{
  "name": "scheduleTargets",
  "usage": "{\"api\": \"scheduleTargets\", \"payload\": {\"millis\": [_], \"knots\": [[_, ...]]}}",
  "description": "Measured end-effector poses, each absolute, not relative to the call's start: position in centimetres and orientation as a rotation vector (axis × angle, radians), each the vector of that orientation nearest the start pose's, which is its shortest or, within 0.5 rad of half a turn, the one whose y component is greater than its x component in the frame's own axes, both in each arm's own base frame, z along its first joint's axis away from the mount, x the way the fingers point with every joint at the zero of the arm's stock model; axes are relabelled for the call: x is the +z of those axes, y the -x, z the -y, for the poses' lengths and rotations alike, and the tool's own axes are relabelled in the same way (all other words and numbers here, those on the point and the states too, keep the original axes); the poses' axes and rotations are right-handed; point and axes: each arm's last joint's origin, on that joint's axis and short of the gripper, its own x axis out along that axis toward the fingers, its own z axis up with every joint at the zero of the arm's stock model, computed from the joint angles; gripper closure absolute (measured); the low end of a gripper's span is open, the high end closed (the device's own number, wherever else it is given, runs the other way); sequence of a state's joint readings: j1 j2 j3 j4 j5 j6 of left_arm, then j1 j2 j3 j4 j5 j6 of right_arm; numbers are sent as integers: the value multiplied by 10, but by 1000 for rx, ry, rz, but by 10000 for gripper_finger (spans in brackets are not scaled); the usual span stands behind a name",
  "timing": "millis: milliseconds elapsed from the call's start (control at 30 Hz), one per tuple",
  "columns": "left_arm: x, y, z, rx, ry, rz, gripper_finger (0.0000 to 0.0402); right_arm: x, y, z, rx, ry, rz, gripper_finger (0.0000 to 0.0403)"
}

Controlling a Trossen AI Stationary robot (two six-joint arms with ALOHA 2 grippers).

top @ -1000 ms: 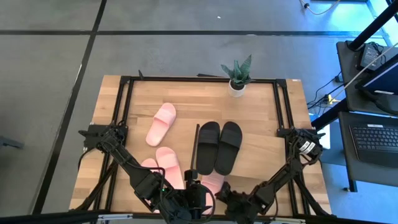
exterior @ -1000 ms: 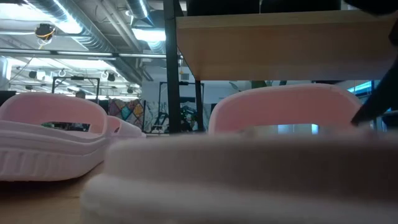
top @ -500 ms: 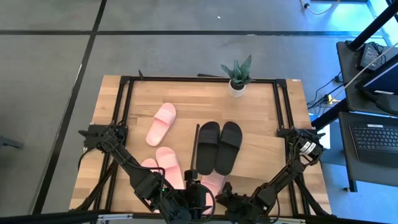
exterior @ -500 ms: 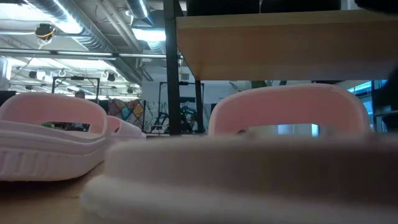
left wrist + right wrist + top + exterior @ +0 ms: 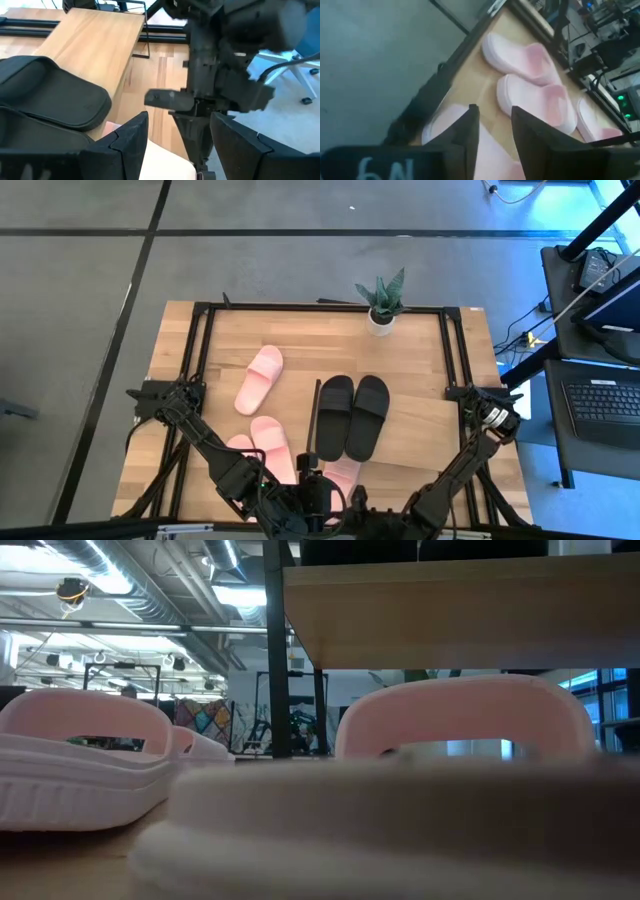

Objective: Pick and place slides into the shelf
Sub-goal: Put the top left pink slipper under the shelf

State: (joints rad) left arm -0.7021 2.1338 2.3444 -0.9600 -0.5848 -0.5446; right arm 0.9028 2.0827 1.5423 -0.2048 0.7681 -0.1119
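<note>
Black pair [image 5: 353, 416] on shelf [image 5: 400, 425] top – pink slides [image 5: 259, 378] beside shelf on tabletop [image 5: 420, 350]. Left gripper [image 5: 175, 145] jaws released; right gripper [image 5: 495, 132] jaws parted – empty.

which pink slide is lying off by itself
The pink slide angled left of the black pair, nearer the plant; the other pink ones bunch at the near edge.

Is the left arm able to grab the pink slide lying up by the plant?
Probably yes. The left gripper is open, raised over the table's near edge, and the far pink slide lies alone on bare wood on that arm's side, though two pink slides lie between.
</note>
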Motion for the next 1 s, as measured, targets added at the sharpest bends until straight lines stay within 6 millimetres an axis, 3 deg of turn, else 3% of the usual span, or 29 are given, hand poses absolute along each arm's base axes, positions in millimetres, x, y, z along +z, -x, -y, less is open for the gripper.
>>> {"api": "scheduleTargets", "payload": {"millis": [300,500,600,700,1000], "knots": [[374,-354,287,16,79,-617,198,263,-295,-347,81,503,-616,164],[370,-343,300,-212,44,-730,198,303,-272,-346,23,312,-731,139],[361,-336,304,-240,44,-836,198,316,-260,-351,35,272,-745,138],[344,-334,305,-193,30,-926,198,325,-250,-355,45,240,-740,137],[256,-345,321,-199,-126,-1040,198,333,-233,-362,40,176,-739,137]]}}
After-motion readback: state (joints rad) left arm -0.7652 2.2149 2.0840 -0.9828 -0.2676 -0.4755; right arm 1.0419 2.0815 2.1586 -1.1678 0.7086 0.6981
